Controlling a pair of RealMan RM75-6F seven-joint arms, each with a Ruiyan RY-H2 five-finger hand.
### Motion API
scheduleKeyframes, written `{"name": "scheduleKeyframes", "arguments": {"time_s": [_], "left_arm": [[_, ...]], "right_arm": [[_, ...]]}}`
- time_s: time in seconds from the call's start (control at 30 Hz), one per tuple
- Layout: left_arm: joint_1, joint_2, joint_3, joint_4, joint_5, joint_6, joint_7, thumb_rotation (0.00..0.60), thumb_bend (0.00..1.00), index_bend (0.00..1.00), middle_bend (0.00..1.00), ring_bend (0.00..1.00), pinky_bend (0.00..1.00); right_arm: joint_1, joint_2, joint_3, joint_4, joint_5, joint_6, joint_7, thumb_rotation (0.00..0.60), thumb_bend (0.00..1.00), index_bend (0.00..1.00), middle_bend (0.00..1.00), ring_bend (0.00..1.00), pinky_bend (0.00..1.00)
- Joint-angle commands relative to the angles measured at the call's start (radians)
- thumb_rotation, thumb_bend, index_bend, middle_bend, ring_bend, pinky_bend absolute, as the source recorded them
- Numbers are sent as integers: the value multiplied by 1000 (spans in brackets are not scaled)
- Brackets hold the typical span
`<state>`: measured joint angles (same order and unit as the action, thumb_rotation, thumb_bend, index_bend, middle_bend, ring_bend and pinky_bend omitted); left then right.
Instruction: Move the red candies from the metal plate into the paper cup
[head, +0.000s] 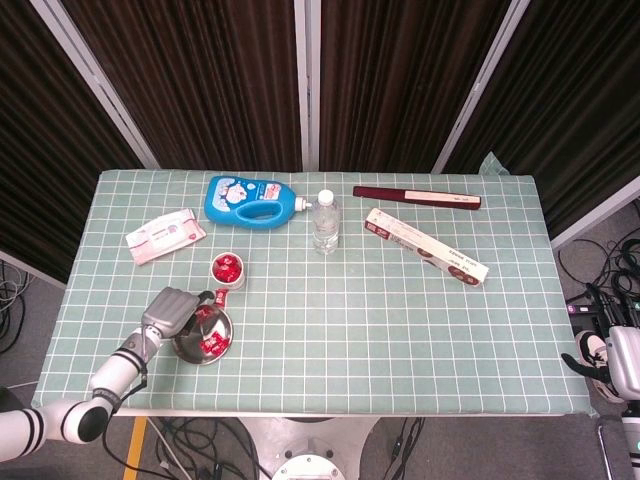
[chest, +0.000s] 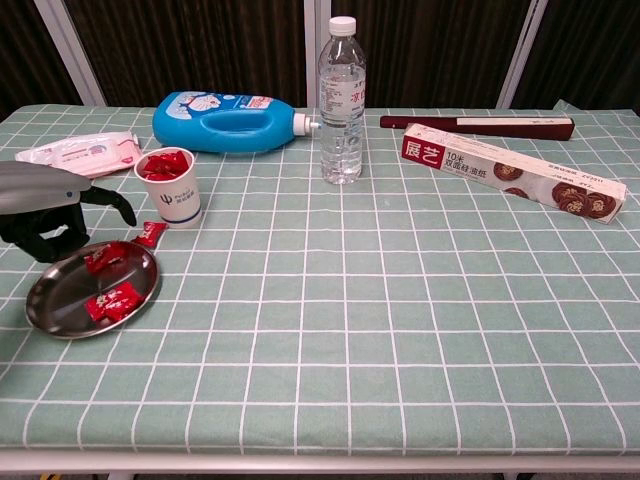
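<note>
Left hand (chest: 45, 208) hangs low at the near-left, palm down, dark fingers (chest: 118, 205) apart and curled downward, nothing held. Right hand (head: 618, 362) sits off to the far right; finger state indeterminate.

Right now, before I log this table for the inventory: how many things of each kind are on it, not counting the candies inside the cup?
Red candies outside the cup: 4
Metal plate: 1
Paper cup: 1
Water bottle: 1
Blue detergent bottle: 1
Wet wipes pack: 1
Cling film box: 1
Dark red box: 1
Total: 11
</note>
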<state>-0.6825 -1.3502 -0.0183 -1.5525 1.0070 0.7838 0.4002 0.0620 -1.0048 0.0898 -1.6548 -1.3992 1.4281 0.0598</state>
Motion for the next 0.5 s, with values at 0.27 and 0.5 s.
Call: {"name": "scheduleKeyframes", "arguments": {"time_s": [0.27, 0.5], "left_arm": [[-86, -17, 10, 35, -167, -60, 93, 600, 649, 247, 921, 956, 1000], [-123, -31, 25, 41, -208, -73, 114, 600, 649, 247, 922, 956, 1000]], "right_arm": [[2, 0, 2, -1, 7, -6, -6, 600, 33, 0, 144, 0, 349], [1, 0, 3, -1, 12, -8, -7, 600, 33, 0, 144, 0, 349]]}}
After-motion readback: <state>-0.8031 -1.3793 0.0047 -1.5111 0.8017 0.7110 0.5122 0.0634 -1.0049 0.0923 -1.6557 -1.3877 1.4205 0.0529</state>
